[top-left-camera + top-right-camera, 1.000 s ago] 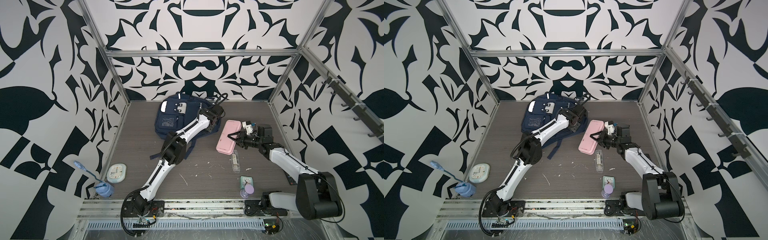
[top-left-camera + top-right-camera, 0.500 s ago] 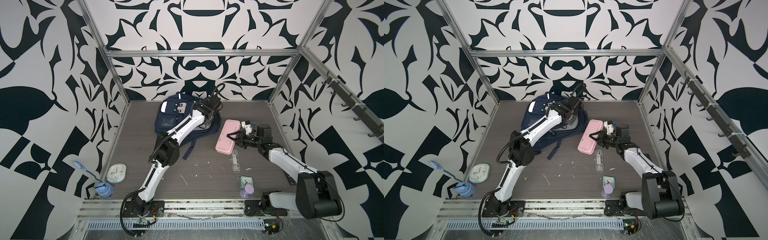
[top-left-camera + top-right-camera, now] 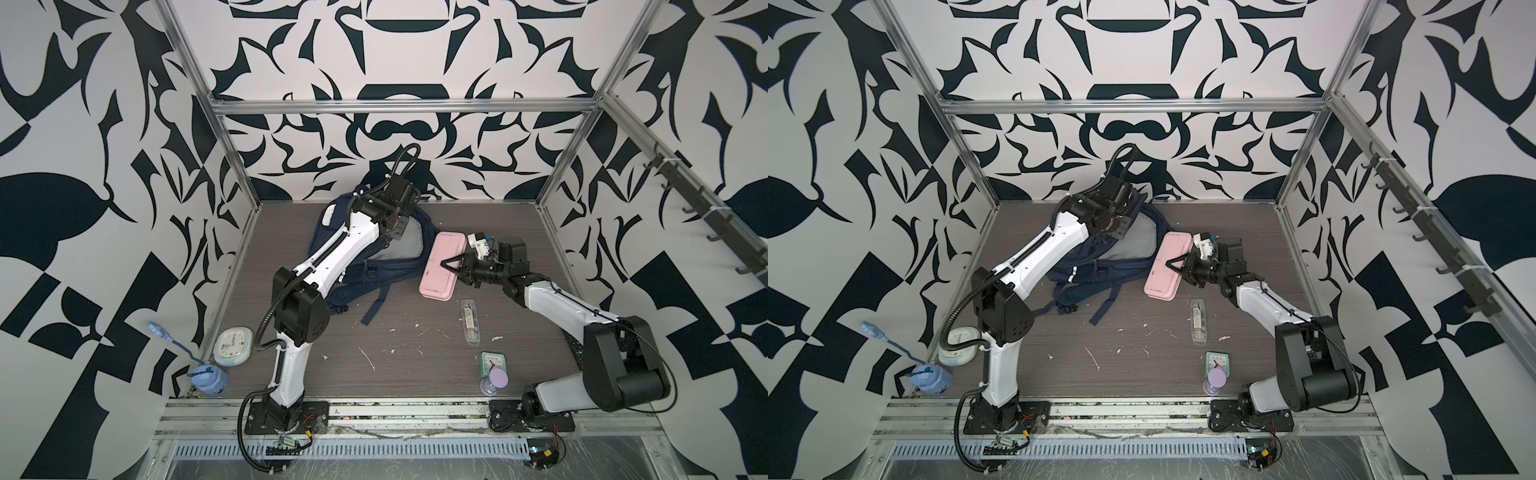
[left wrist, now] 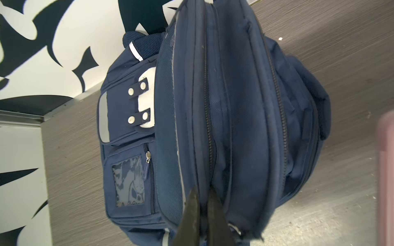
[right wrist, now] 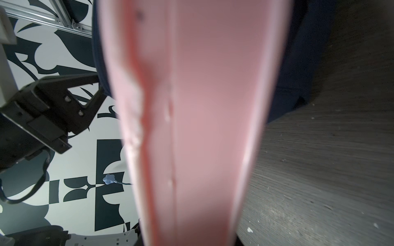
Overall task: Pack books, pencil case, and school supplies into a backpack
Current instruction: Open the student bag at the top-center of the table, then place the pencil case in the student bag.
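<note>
The navy backpack (image 3: 365, 270) lies at the back of the table, and in both top views its pale grey lining (image 3: 1136, 245) shows. My left gripper (image 4: 203, 191) is shut on a fold of backpack (image 4: 234, 106) fabric beside a zipper, holding that edge up. My right gripper (image 3: 451, 266) is shut on the pink pencil case (image 3: 436, 282), which hangs tilted just right of the backpack and fills the right wrist view (image 5: 202, 127). The school supplies, a clear packet (image 3: 469, 322), lie flat in front of the pencil case. The books are out of view.
A mint-green square clock (image 3: 490, 361) and a purple hourglass-shaped thing (image 3: 496, 380) stand near the front right. A round white clock (image 3: 233, 345) and a blue gadget (image 3: 210, 378) sit at the front left corner. Loose backpack straps (image 3: 376, 303) trail forward.
My left gripper has moved back and to the left with the backpack's edge, pulling it up so the grey lining shows. The right gripper has moved the pencil case a little to the left and back, toward the backpack.
</note>
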Controlling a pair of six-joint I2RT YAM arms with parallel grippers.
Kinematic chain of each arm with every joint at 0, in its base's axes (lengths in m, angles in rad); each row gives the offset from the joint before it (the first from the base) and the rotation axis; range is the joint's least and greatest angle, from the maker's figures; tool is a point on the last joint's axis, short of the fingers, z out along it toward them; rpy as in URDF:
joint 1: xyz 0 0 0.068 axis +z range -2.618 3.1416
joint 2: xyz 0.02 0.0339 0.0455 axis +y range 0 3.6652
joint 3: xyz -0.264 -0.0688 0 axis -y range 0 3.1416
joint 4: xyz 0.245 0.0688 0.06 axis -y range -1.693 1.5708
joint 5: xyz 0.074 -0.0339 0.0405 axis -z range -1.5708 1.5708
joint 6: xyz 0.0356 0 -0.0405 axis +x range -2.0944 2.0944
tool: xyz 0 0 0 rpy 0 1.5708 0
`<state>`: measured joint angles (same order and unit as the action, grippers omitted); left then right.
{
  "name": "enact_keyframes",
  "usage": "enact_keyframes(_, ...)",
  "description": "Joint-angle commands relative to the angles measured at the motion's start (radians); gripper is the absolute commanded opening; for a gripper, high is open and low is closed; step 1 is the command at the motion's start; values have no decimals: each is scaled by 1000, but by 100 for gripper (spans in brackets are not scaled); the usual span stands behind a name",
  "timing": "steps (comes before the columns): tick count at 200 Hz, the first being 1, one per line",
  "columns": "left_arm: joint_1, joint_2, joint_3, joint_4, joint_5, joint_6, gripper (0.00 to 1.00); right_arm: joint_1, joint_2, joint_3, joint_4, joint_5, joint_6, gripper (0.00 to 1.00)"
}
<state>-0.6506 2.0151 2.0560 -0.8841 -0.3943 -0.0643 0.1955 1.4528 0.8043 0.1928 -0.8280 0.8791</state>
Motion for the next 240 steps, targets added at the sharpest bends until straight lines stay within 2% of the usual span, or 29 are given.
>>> enact_keyframes(1,6,-122,-87,119,29,-31,0,22,27,78,102,6,32,28)
enact_keyframes(59,44,-231,-196,148,141,-91,0,85,216,202,245,30,129,27)
enact_keyframes(106,55,-280,-242,147,167,-101,0,130,402,333,358,30,223,27)
enact_keyframes(240,68,-355,-330,166,239,-152,0,275,786,783,276,63,267,28)
